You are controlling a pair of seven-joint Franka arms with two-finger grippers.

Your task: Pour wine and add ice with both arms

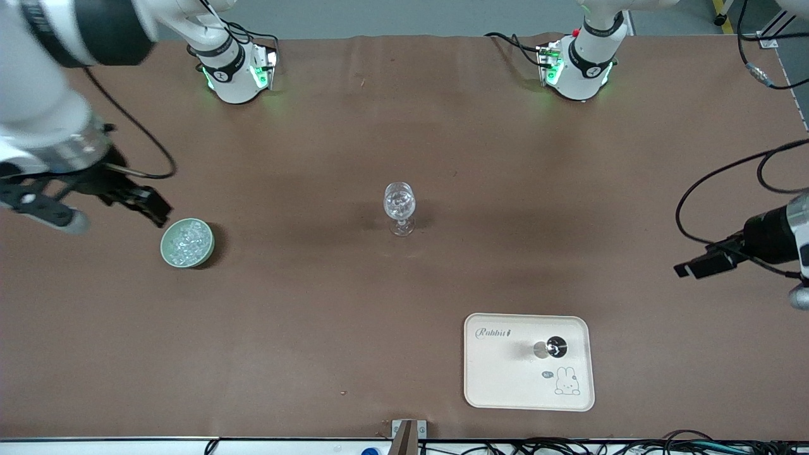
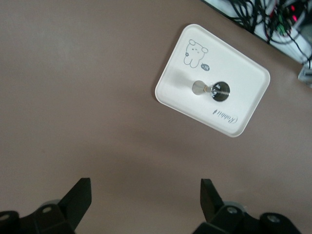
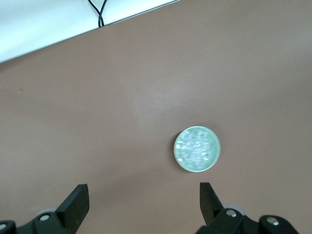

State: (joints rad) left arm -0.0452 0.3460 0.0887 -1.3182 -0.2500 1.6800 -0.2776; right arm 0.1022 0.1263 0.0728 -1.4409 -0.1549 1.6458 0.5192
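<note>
Right tool (image 3: 141, 204) agape above round pale-green bowl (image 1: 187, 242), glassy ice (image 1: 187, 241)

The right arm reaches out over the counter's right-arm end, its right claw (image 1: 148, 205) empty with fingers spread wide. The left arm hangs over the left-arm end, its left claw (image 2: 145, 200) likewise spread wide and holding nothing.
</note>
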